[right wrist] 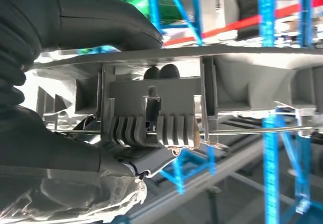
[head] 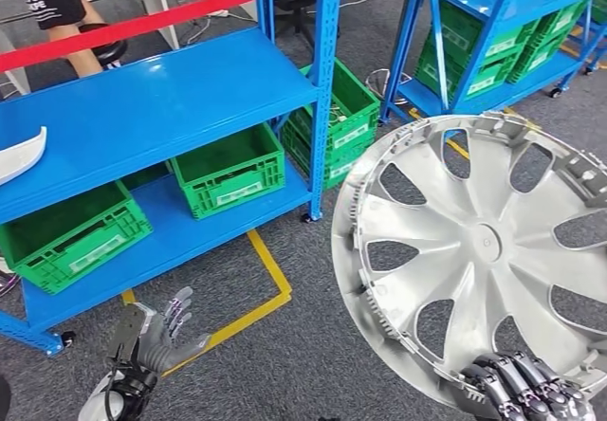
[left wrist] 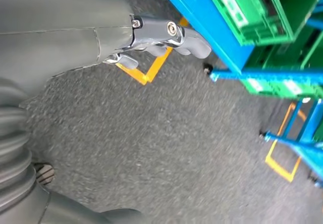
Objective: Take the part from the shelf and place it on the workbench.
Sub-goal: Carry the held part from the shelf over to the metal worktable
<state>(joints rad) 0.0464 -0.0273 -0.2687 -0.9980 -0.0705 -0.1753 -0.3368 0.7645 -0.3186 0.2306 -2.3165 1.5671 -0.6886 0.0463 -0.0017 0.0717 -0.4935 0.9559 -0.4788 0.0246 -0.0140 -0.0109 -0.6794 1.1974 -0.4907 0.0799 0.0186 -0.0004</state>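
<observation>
A large silver wheel cover (head: 480,250) hangs tilted in the air at the right of the head view, its inner side facing me. My right hand (head: 526,390) grips its lower rim with dark fingers curled over the edge. In the right wrist view the cover's rim and clip ribs (right wrist: 152,128) run across the picture with my right hand's thumb (right wrist: 106,24) over the rim. My left hand (head: 158,331) hangs low at the left with fingers spread and nothing in it; the left wrist view shows its fingers (left wrist: 171,35) over the floor.
A blue shelf rack (head: 150,108) stands ahead at the left with green crates (head: 229,170) on its lower level and a white part (head: 22,154) at its left edge. A second blue rack (head: 494,23) stands behind right. Yellow floor tape (head: 268,288) marks the grey floor. A person (head: 57,4) sits behind.
</observation>
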